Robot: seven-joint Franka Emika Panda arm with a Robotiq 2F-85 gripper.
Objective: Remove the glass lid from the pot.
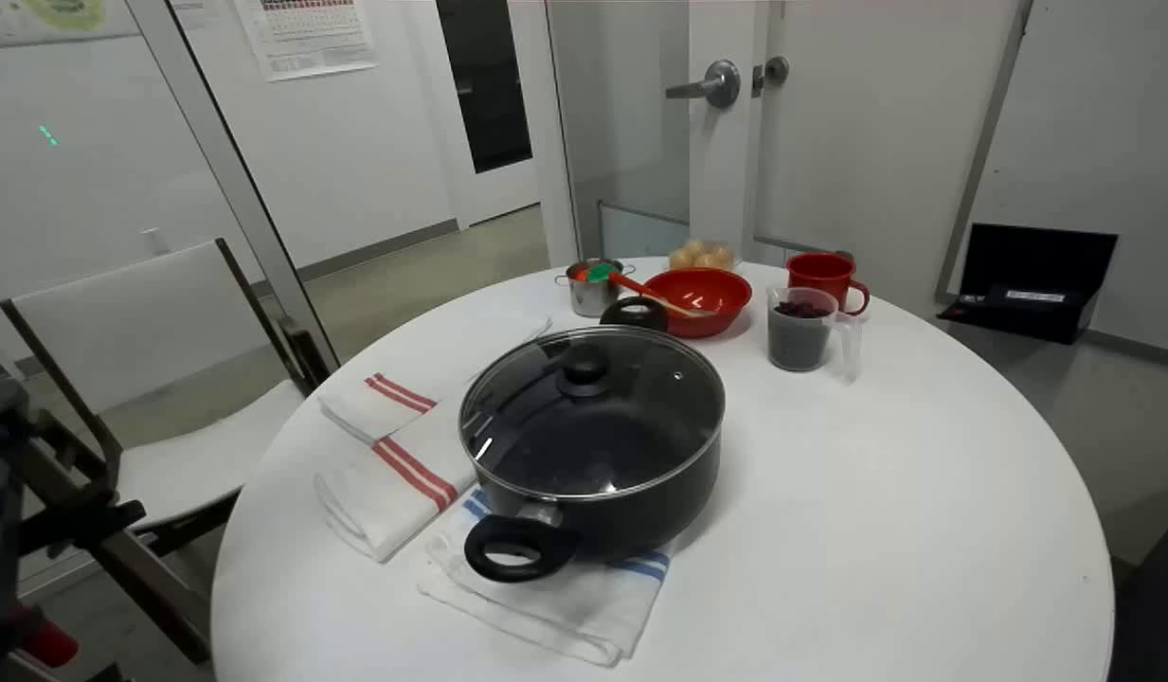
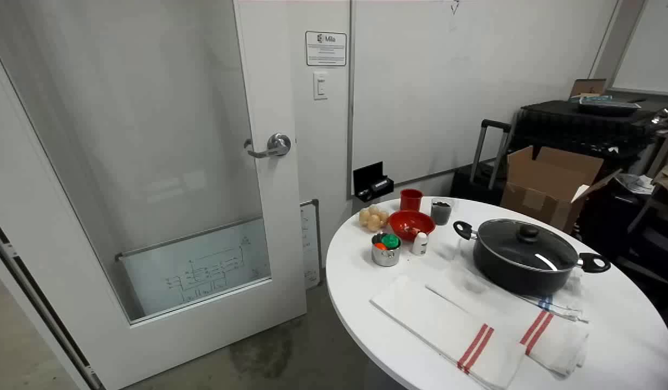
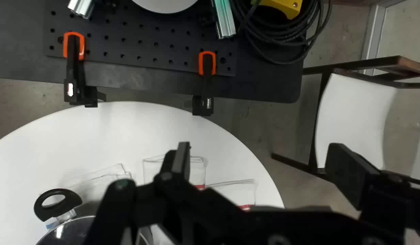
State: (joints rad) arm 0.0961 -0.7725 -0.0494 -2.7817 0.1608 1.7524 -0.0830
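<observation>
Covering the wide black pot (image 1: 640, 521), the glass lid (image 1: 598, 421) lies level across its top in both exterior views, black knob (image 1: 584, 365) uppermost. Taking that pot as my dial in an exterior view, I find its near loop handle (image 1: 548, 542) at seven o'clock and its far handle (image 1: 640, 313) between twelve and one. A blue-striped dish towel (image 1: 555, 611) pokes out underneath at six; two red-striped towels (image 1: 385, 497) lie around nine. At twelve stands a small steel pot (image 1: 593, 296), at one a red bowl (image 1: 702, 296), and near two a clear handled cup (image 1: 798, 341) partly hiding a red mug (image 1: 818, 275). All this is on the round white bench (image 1: 906, 511). In the wrist view the pincer (image 3: 259, 153) has its two fingers (image 3: 344, 166) spread well apart; the lid's edge shows toward eight o'clock.
</observation>
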